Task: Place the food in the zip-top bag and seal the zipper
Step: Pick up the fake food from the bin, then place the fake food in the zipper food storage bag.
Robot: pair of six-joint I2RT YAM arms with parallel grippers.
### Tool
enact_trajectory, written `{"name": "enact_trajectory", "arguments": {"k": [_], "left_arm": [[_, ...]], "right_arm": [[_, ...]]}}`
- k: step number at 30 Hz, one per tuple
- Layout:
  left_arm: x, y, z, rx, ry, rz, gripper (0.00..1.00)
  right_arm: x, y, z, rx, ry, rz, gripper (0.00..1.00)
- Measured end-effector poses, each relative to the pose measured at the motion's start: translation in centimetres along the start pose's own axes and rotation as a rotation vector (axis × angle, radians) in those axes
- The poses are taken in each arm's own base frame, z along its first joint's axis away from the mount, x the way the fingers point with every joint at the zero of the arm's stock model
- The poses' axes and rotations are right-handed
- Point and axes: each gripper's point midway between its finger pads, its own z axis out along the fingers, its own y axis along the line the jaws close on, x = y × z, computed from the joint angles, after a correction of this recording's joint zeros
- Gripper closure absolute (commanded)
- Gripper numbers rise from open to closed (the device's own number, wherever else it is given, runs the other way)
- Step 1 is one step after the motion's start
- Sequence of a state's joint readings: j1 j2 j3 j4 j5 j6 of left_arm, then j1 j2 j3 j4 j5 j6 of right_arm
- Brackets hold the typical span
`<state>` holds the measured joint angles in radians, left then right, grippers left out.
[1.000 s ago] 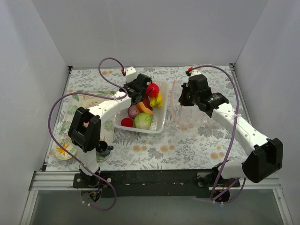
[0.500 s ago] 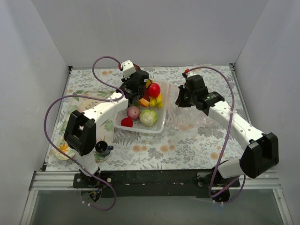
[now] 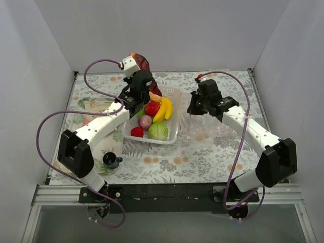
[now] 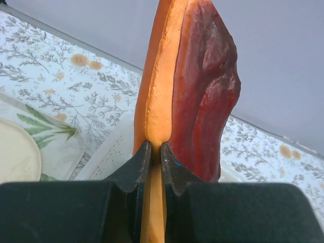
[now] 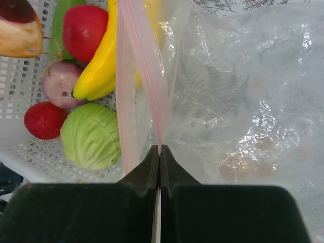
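My left gripper (image 3: 144,76) (image 4: 156,149) is shut on a flat dark-red and orange food piece (image 3: 140,61) (image 4: 195,91) and holds it in the air above the far left corner of the white basket (image 3: 175,132). The piece runs through the jaws, and its lower end (image 5: 17,33) hangs over the basket. Inside lie an apple (image 5: 83,30), a banana bunch (image 5: 101,66), an onion (image 5: 61,83), a tomato (image 5: 44,120) and a cabbage (image 5: 91,134). My right gripper (image 3: 192,107) (image 5: 159,149) is shut on the pink zipper (image 5: 147,76) of the clear zip-top bag (image 3: 208,124) (image 5: 243,101), which lies right of the basket.
A floral plate (image 3: 85,105) (image 4: 17,152) lies left of the basket under the left arm. A small dark object (image 3: 111,161) stands near the left arm's base. White walls close the table on three sides.
My left gripper has risen out of the basket toward the back left, carrying the dark-red and orange piece. The right gripper has shifted slightly left, still pinching the bag's mouth.
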<state>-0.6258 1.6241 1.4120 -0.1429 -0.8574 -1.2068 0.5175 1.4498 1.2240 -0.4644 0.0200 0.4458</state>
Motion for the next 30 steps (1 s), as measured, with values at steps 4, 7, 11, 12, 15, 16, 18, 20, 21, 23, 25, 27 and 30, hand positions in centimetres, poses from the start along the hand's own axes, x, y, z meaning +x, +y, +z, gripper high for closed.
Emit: {"name": "enact_trajectory", "arguments": {"k": [4,7,11,12,15,16,18,20,21,23,25,27,30], "left_arm": [[-1.8,-0.5,-0.7,0.029,-0.030,-0.036,1.00],[-2.4,-0.9,-1.2,0.048,-0.040,-0.056,1.00],[-2.3,-2.4,-2.5,0.090,-0.039,-0.076,1.00],[-2.0,-2.9,-2.9,0.104,-0.034,-0.077,1.00],[-1.6,-4.2,-4.1,0.134,-0.025,-0.082,1.00],[-1.6,-4.6,-4.5,0.144,-0.025,-0.086,1.00],[-1.7,-5.5,-5.2,0.163,-0.025,-0.099,1.00],[-2.0,-5.9,-5.5,0.170,-0.029,-0.110,1.00],[-2.1,-6.0,-5.5,0.168,-0.033,-0.114,1.00],[-2.4,-6.0,-5.6,0.164,-0.040,-0.122,1.00],[-2.5,-5.9,-5.6,0.153,-0.047,-0.127,1.00],[-2.5,-5.7,-5.4,0.140,-0.053,-0.132,1.00],[-2.0,-5.8,-5.3,0.126,-0.054,-0.138,1.00]], "right_arm": [[-0.9,0.6,0.1,-0.006,-0.008,0.025,0.99],[-1.9,1.2,0.3,-0.011,-0.018,0.060,0.99],[-2.5,1.7,0.4,-0.016,-0.026,0.134,0.99],[-2.5,1.8,0.5,-0.015,-0.024,0.155,0.99],[-2.6,2.0,0.9,-0.010,-0.019,0.217,0.99],[-2.6,2.0,1.1,-0.008,-0.017,0.231,0.99],[-2.7,2.2,1.6,-0.003,-0.013,0.261,0.99],[-2.7,2.2,1.9,0.002,-0.010,0.288,0.99],[-2.7,2.2,2.0,0.004,-0.008,0.301,0.99],[-2.8,2.2,2.0,0.006,-0.010,0.325,0.99],[-2.9,2.4,2.0,0.003,-0.014,0.352,0.99],[-3.2,2.6,2.0,-0.002,-0.021,0.385,0.99],[-3.8,3.0,1.7,-0.019,-0.049,0.434,0.99]]}}
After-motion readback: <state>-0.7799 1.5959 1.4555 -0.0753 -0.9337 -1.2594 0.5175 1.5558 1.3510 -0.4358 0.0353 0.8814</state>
